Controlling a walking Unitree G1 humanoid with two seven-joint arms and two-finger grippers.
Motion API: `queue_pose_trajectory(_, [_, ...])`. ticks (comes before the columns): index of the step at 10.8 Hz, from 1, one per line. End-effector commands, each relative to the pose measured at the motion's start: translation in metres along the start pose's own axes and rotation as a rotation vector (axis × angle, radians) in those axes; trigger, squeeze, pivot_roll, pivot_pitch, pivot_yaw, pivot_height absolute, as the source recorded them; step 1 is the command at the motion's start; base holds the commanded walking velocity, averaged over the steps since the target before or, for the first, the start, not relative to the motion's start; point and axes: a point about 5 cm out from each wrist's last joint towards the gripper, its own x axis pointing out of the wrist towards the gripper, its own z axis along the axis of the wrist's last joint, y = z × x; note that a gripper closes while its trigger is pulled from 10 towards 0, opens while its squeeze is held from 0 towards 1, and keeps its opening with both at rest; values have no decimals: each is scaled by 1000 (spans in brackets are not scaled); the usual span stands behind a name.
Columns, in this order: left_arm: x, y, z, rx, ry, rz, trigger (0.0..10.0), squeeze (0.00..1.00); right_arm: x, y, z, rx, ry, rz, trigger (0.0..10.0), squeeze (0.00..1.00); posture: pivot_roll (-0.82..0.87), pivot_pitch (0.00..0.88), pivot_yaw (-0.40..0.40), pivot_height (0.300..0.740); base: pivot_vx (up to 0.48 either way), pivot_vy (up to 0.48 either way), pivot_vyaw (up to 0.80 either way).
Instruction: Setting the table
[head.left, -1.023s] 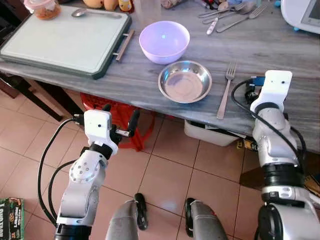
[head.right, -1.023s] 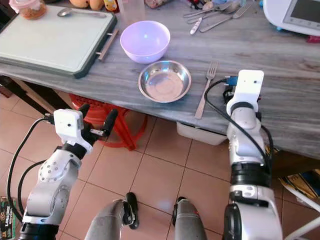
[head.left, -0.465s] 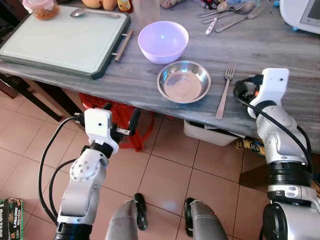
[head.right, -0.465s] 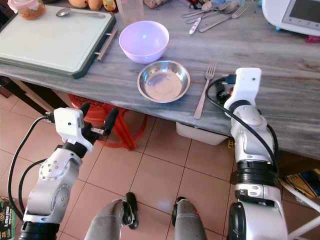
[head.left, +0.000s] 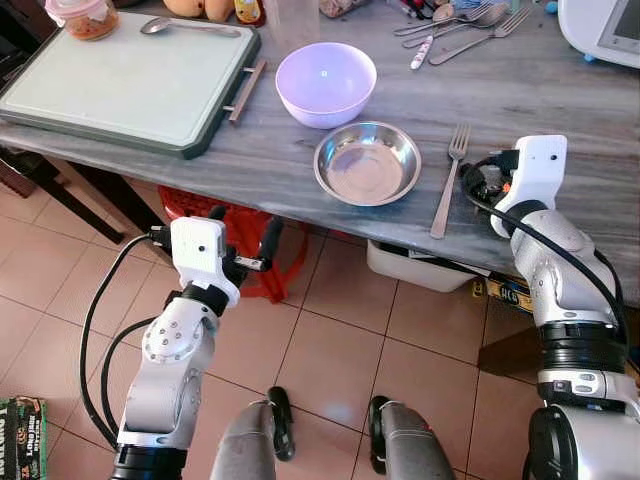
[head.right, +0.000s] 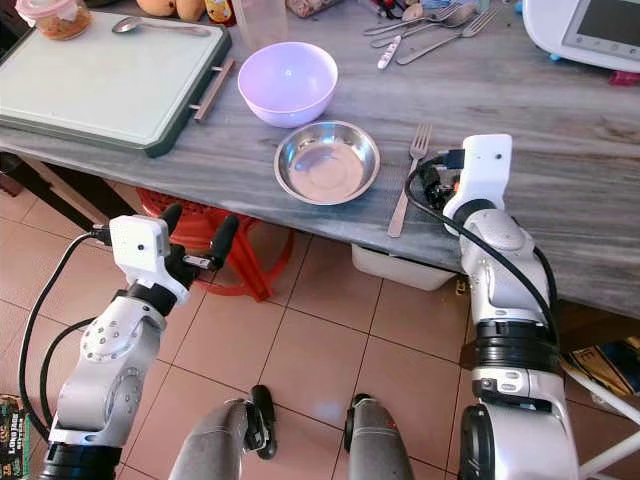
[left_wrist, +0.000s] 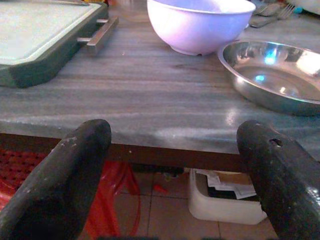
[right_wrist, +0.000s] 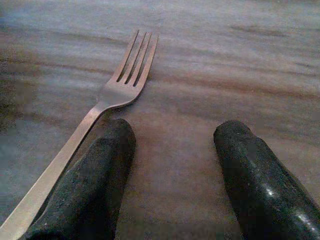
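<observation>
A fork (head.left: 447, 180) lies on the grey table (head.left: 250, 150) to the right of a steel dish (head.left: 367, 162), tines pointing away from me. Behind the dish stands a purple bowl (head.left: 326, 83). My right gripper (right_wrist: 175, 131) is open and low over the tabletop, just right of the fork (right_wrist: 125, 75); its left finger (right_wrist: 100, 165) almost touches the fork's handle. My left gripper (head.left: 242, 225) is open and empty, held in front of the table's front edge; the left wrist view looks across to the bowl (left_wrist: 200, 22) and the dish (left_wrist: 275, 75).
A green-rimmed board (head.left: 130, 75) with a spoon (head.left: 160, 24) and a jar (head.left: 85, 15) takes the table's left. Loose cutlery (head.left: 460, 25) and a white appliance (head.left: 605, 25) sit at the back right. A red stool (head.left: 240, 250) and white bin (head.left: 420, 272) stand under the table.
My right wrist has shifted left along the table edge, closer to the fork. The left arm has stayed where it was.
</observation>
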Motion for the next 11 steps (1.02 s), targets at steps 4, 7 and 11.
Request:
queue_pose_trajectory(4, [-3, 0, -6, 4, 32, 7, 10000, 0, 3, 19, -11, -5, 53, 91, 10000, 0, -11, 260, 69, 740, 0, 0, 0])
queue_pose_trajectory(7, [-3, 0, -7, 4, 32, 6, 10000, 0, 4, 22, -11, -12, 45, 102, 10000, 0, -10, 258, 69, 740, 0, 0, 0])
queue_pose_trajectory(11, [-2, 0, -6, 0, 29, 3, 10000, 0, -4, 11, -12, -38, 28, 24, 10000, 0, -16, 254, 69, 740, 0, 0, 0])
